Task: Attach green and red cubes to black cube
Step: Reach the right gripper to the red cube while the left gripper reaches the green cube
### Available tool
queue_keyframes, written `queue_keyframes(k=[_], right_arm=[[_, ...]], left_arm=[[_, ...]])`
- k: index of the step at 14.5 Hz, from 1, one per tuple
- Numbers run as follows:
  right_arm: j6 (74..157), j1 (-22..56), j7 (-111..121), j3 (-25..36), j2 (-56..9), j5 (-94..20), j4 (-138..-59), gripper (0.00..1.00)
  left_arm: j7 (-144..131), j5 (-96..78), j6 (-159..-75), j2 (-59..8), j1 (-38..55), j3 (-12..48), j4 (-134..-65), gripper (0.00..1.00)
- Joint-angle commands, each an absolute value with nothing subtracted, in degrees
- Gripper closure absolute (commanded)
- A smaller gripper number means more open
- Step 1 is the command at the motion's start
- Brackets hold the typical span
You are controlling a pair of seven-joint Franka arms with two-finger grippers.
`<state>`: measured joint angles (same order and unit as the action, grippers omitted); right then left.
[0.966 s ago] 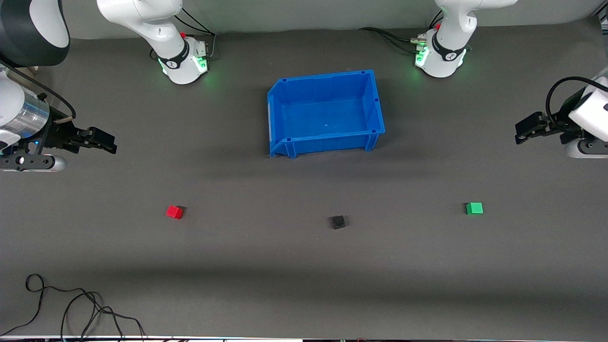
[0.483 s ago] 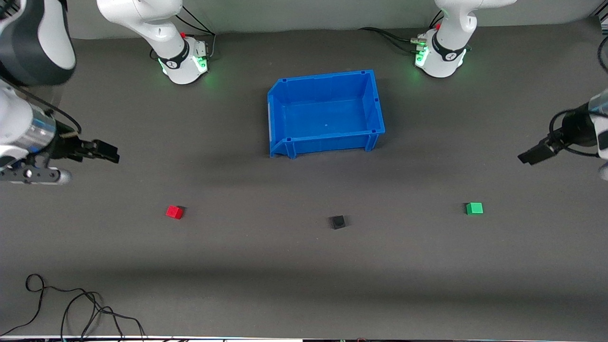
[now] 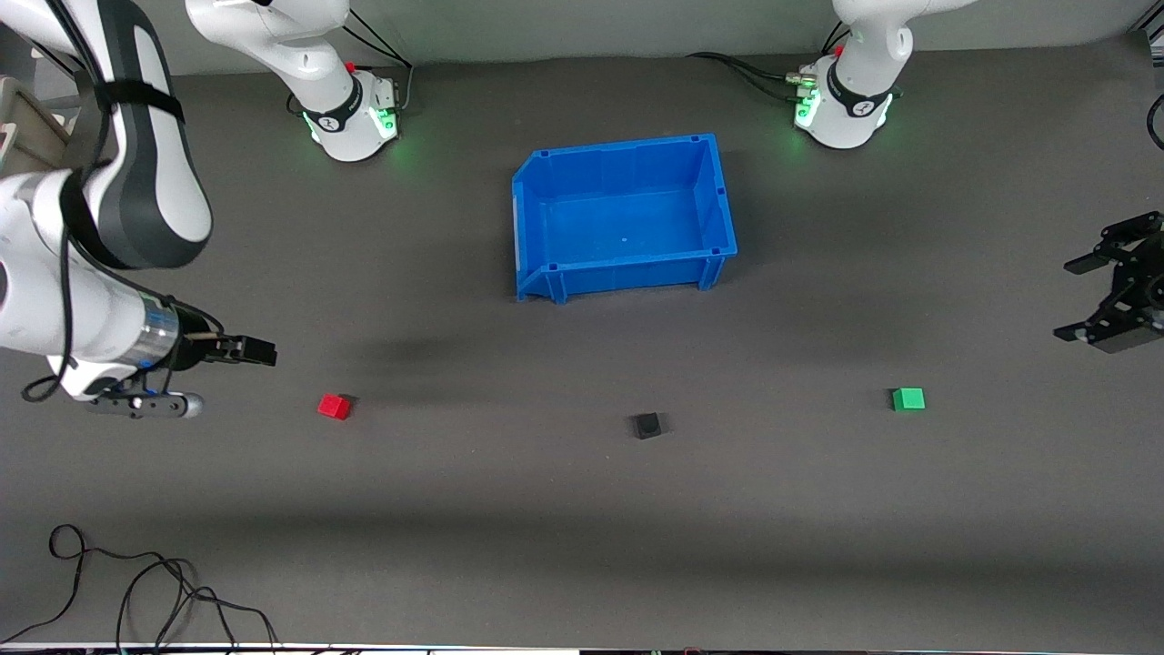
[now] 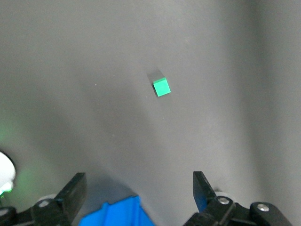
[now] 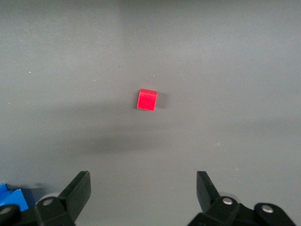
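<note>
The red cube [image 3: 334, 406] lies toward the right arm's end of the table and shows alone in the right wrist view [image 5: 147, 99]. The green cube [image 3: 908, 398] lies toward the left arm's end and also shows in the left wrist view [image 4: 161, 87]. The black cube [image 3: 647, 425] sits between them, apart from both. My right gripper [image 3: 261, 351] hovers open beside the red cube, nothing between its fingers [image 5: 143, 188]. My left gripper [image 3: 1078, 298] hangs open at the table's end, off to the side of the green cube, and holds nothing [image 4: 138, 188].
An open blue bin [image 3: 547, 272] stands in the middle of the table, farther from the front camera than the cubes; its corner shows in the left wrist view [image 4: 117, 214]. Loose black cables [image 3: 136, 582] lie at the near edge toward the right arm's end.
The right arm has swung down and inward, bringing its gripper close to the red cube. The left gripper has turned and shifted toward the table's end. The cubes have not moved.
</note>
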<state>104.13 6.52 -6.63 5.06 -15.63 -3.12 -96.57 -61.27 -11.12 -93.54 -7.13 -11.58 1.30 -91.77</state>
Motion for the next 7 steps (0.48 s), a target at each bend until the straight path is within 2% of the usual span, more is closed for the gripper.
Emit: queue_keyframes(k=[1,4,7], right_arm=[[104.33,6.24,-7.99,5.45,-16.52,-4.92,-95.45,0.00],[103.98,5.45,-20.68,5.54,-16.96,-5.27,-95.45,0.01],[103.45,5.45,-41.14,5.54,-16.96,-5.71,-95.36,0.01]], left_arm=[[-73.61,-12.91,-95.09,-8.43,-13.27,1.85,-91.49,0.00],[-77.60,-13.97,-96.06,-10.45,-13.45,1.76,-92.28,0.00],[-78.31,-19.15,-106.57,-10.63,-15.20,1.76,-100.95,0.00]])
